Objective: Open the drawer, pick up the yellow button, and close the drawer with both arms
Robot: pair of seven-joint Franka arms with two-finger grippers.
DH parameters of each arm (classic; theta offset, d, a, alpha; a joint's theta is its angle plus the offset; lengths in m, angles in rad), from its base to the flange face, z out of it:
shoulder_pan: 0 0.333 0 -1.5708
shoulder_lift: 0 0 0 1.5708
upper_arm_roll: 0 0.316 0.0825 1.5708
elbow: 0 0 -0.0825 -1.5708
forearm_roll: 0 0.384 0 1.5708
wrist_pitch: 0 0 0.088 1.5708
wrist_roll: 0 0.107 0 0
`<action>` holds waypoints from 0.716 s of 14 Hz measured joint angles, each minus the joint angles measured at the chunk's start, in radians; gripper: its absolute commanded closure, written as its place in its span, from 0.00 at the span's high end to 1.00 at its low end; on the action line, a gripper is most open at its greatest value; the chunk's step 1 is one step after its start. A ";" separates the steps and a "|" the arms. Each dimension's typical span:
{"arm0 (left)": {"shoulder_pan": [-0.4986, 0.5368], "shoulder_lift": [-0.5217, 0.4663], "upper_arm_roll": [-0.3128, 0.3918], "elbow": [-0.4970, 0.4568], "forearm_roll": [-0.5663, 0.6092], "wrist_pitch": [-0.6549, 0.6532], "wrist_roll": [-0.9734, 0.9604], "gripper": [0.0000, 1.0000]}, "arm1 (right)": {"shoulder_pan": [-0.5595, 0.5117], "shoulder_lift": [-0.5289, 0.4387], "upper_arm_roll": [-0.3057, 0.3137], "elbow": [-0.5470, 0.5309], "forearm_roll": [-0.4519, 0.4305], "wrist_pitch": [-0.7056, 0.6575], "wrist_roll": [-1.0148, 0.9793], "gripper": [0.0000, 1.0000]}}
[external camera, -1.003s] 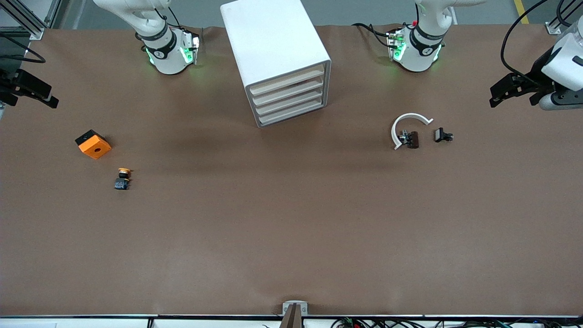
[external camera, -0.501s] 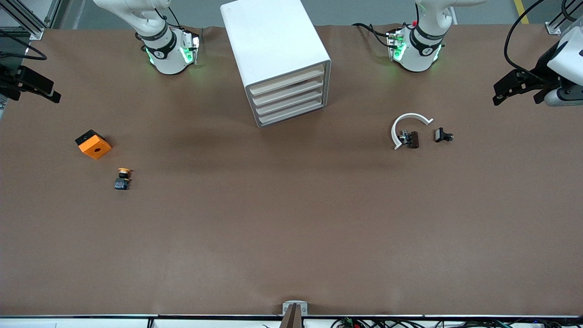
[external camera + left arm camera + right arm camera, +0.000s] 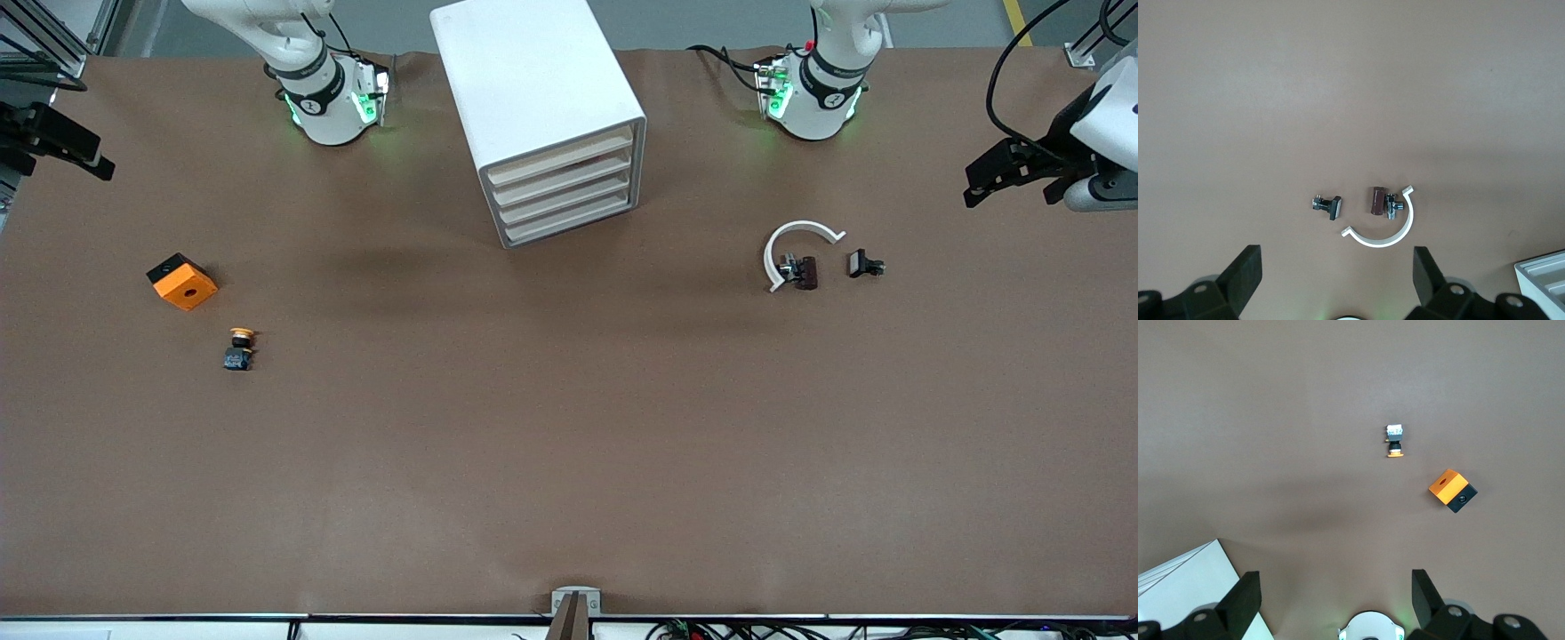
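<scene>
The white cabinet point(image 3: 533, 98) stands between the arm bases; its topmost drawer point(image 3: 560, 156) is shut, like the three below. The button point(image 3: 239, 348), with an orange-yellow cap and a dark body, lies on the table toward the right arm's end, and also shows in the right wrist view point(image 3: 1394, 441). My right gripper point(image 3: 89, 158) hangs open and empty, high over that end's table edge point(image 3: 1335, 600). My left gripper point(image 3: 982, 182) hangs open and empty, high over the left arm's end point(image 3: 1337, 277).
An orange block point(image 3: 182, 281) with a black hole lies beside the button, farther from the front camera point(image 3: 1452, 489). Black clips point(image 3: 865, 264) and a white curved band point(image 3: 796, 238) lie toward the left arm's end point(image 3: 1381, 233). A cabinet corner point(image 3: 1545, 280) shows in the left wrist view.
My right gripper has drifted a little toward the robots' side of the table. Nothing on the table has moved.
</scene>
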State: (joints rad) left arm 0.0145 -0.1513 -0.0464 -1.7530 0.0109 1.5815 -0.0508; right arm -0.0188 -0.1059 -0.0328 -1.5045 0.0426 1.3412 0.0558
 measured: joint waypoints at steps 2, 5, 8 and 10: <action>0.000 0.009 0.000 0.006 0.000 0.000 0.000 1.00 | 0.000 -0.023 0.003 -0.010 0.000 -0.004 0.000 1.00; 0.002 0.011 0.000 0.011 0.000 0.000 0.000 1.00 | 0.000 -0.030 0.005 -0.036 0.001 0.003 0.000 1.00; 0.002 0.011 0.000 0.018 0.000 0.000 0.001 1.00 | 0.000 -0.030 0.003 -0.059 0.000 0.037 -0.001 1.00; 0.002 0.011 0.000 0.020 0.000 0.000 0.001 1.00 | 0.000 -0.030 0.000 -0.065 0.000 0.053 -0.001 1.00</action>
State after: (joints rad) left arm 0.0167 -0.1407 -0.0464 -1.7333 0.0109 1.5817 -0.0502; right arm -0.0188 -0.1357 -0.0328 -1.5690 0.0422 1.3943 0.0547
